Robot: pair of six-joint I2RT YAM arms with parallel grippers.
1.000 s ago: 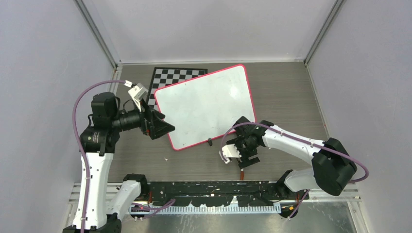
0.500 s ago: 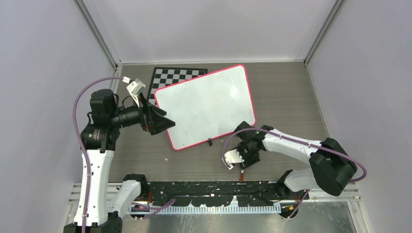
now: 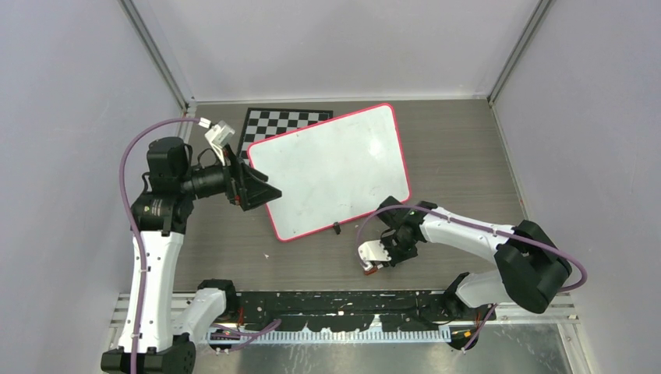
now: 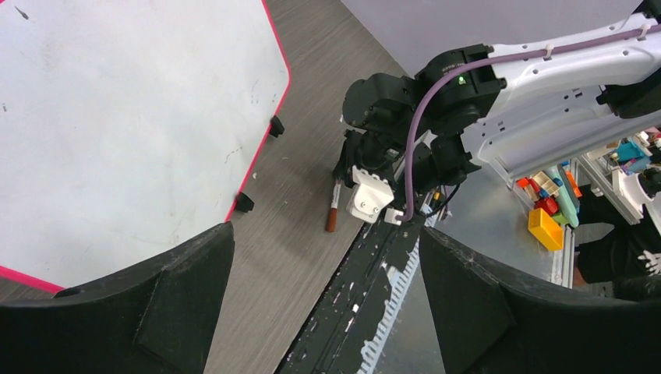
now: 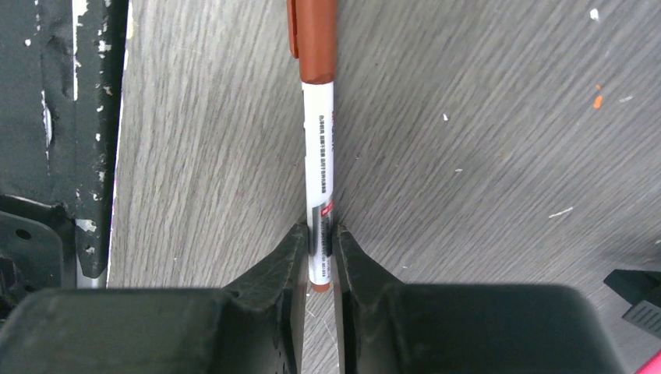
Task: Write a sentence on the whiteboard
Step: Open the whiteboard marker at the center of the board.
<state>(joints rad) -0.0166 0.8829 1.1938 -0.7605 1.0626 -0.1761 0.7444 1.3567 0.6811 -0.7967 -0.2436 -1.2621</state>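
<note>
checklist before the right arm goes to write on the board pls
1. Grip: ok. The right gripper is shut on the marker, pinching the barrel near its tail end.
2. Cap off: not ok. The brown cap is still on.
3. Marker lifted: not ok. It seems to lie along the table.
4. Writing surface free: ok. The whiteboard is blank, with nothing lying on it.
5. Board steadied: not ok. The left gripper is open in the air, well above the board.
</note>
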